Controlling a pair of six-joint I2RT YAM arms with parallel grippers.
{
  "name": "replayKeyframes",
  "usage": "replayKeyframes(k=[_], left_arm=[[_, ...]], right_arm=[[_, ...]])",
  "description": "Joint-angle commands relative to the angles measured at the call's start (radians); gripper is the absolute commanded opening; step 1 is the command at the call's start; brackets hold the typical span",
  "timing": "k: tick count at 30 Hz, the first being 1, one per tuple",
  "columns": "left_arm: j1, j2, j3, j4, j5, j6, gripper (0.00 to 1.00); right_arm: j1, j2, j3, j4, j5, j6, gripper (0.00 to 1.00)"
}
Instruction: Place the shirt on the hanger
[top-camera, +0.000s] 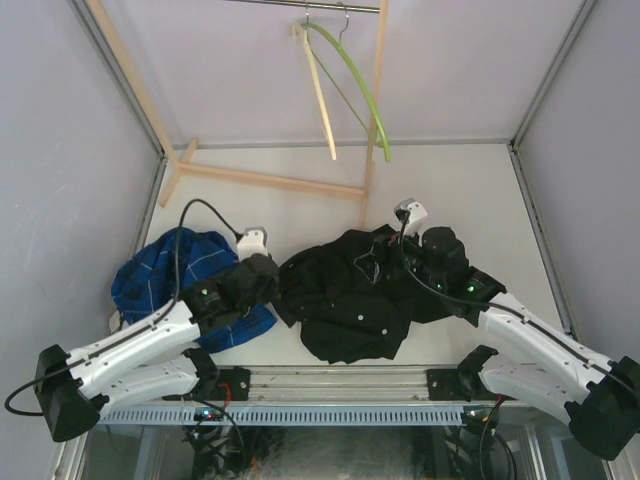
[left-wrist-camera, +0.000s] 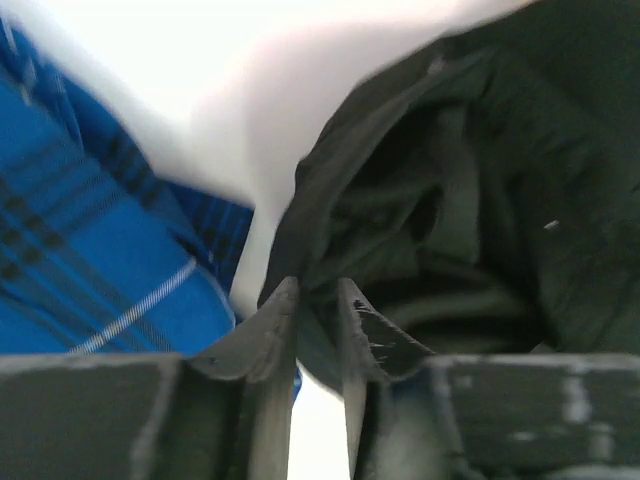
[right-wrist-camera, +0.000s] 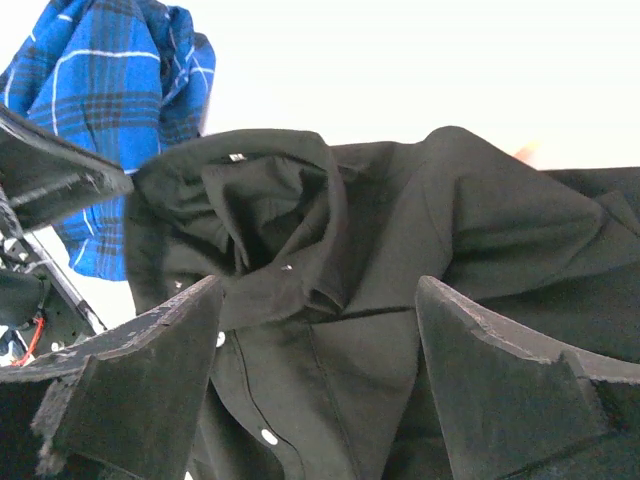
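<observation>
The black shirt (top-camera: 345, 300) lies crumpled on the white table, its collar toward my left gripper and its pale buttons down the middle. The lime-green hanger (top-camera: 362, 82) hangs by its hook from the rail at the back, away from both arms. My left gripper (top-camera: 268, 272) is at the shirt's left edge. In the left wrist view its fingers (left-wrist-camera: 317, 285) stand a narrow gap apart with the dark cloth (left-wrist-camera: 470, 200) at their tips; whether they pinch it does not show. My right gripper (right-wrist-camera: 320, 285) hangs wide open just over the shirt, holding nothing.
A blue plaid shirt (top-camera: 165, 270) lies bunched on the left, right beside my left gripper. A cream hanger (top-camera: 322, 100) hangs next to the green one. A wooden frame (top-camera: 270, 180) crosses the back of the table. Grey walls close in both sides.
</observation>
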Motion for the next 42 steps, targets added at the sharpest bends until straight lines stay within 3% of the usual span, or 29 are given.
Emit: replayKeyframes(k=[1,5,8,17,25,42], left_arm=[[0.004,-0.048,-0.154,0.024,0.067,-0.196,0.37],[0.004,-0.075,-0.205,0.036,0.067,-0.234,0.61],[0.005,-0.064,-0.211,0.041,0.061,-0.223,0.69],[0.006,0.067,-0.21,0.118,0.014,-0.169,0.65],[0.007,0.032,-0.226,0.182,0.04,-0.118,0.63],[0.016,-0.043,-0.312,0.194,0.043,-0.147,0.6]], right_arm=[[-0.002,0.016,0.028,-0.015,-0.024,-0.035,0.77],[0.003,0.028,0.027,-0.027,-0.027,-0.039,0.77],[0.018,0.043,0.027,-0.03,-0.028,-0.043,0.77],[0.067,0.081,0.028,0.0,-0.022,-0.054,0.76],[0.095,0.158,0.085,0.002,-0.024,-0.083,0.74],[0.151,0.651,0.429,-0.116,0.027,-0.229,0.61]])
